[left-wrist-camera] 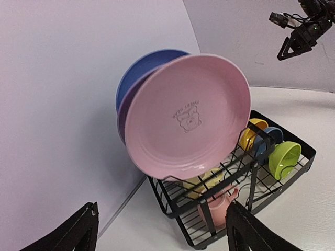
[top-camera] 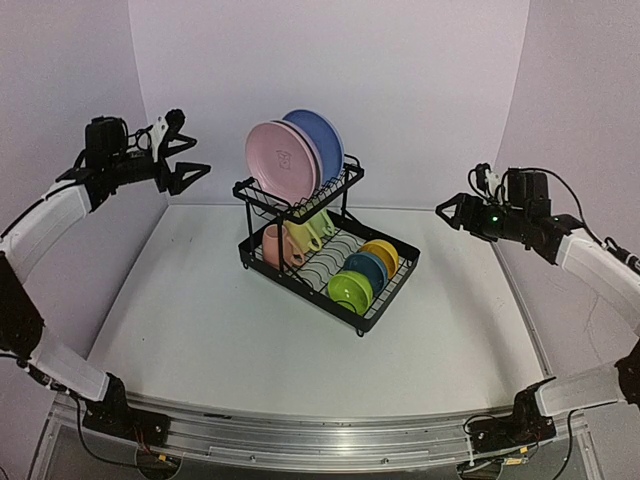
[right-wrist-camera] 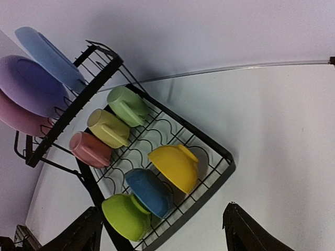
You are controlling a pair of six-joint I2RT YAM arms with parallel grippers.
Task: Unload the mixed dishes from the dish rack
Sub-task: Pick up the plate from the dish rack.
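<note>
Fingers [left-wrist-camera: 73, 235] of left gripper [top-camera: 198, 157] were spread, empty; right gripper [top-camera: 452, 205] likewise. Black wire two-tier dish rack [top-camera: 392, 292] stood mid-table, well apart from both. Pink round plate [top-camera: 283, 160], on edge in its upper tier, faced the left gripper, likely the nearer; small yellow bowl [top-camera: 383, 255] lay rightward.

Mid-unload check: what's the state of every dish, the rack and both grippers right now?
Dish rack, loaded.
Pink plate, upright, top tier, frontmost.
Lilac plate, upright behind it.
Blue plate, upright, rearmost.
Three mugs, tipped, bottom tier.
Three bowls, tilted on edge, bottom tier.
Left gripper, open, empty.
Right gripper, open, empty.
</note>
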